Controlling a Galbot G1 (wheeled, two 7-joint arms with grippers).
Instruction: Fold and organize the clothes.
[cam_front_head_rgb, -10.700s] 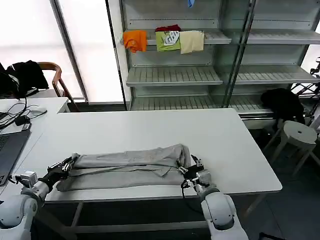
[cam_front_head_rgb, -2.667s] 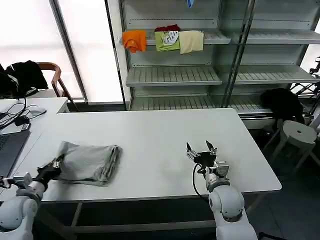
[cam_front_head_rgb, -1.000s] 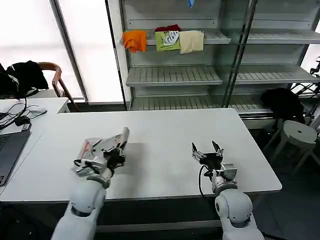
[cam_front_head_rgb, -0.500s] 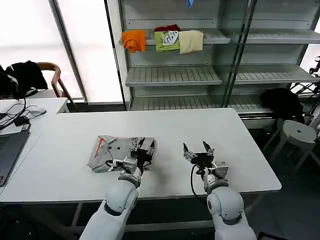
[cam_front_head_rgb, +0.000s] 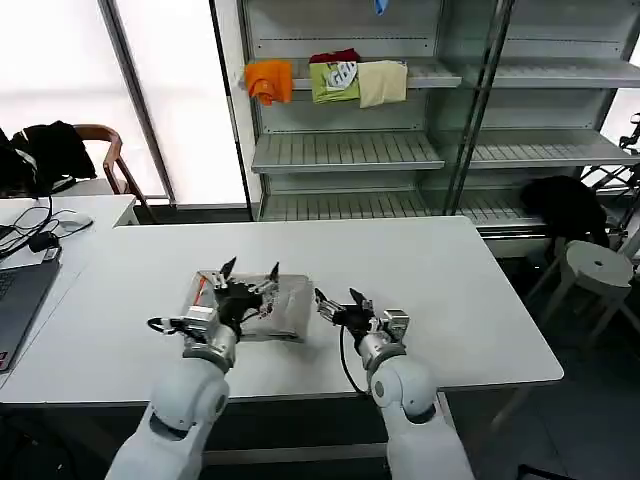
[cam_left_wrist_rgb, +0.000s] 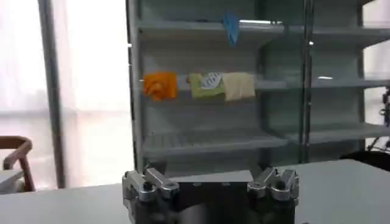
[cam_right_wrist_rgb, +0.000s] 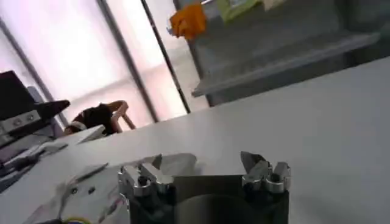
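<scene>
Head view, item one: folded grey shirt (cam_front_head_rgb: 262, 309), lying flat on the white bench (cam_front_head_rgb: 440, 290) toward my left of centre, an orange stripe showing at its far left corner.

Item two: left hand (cam_front_head_rgb: 249, 274), fingers spread apart, holding nothing, poised above the shirt's rear edge; whether the tips brush the cloth I cannot tell. In the left wrist view the same hand (cam_left_wrist_rgb: 210, 182) shows both fingers wide, with the shelving behind.

Item three: right hand (cam_front_head_rgb: 339, 302), fingers apart and empty, just beside the shirt's right edge and not touching it. In the right wrist view this hand (cam_right_wrist_rgb: 205, 172) has the cloth's pale edge (cam_right_wrist_rgb: 173, 163) just beyond its fingertips.

Step in hand, as I judge it: squaring and settling the folded bundle. To do it well I would bring both hands in low and level, press the edges evenly from either side, and avoid snagging the top layer, since loose cotton drags and unfolds easily.

Item four: orange, green and cream cloths (cam_front_head_rgb: 328, 82) on the shelf, not in play.
</scene>
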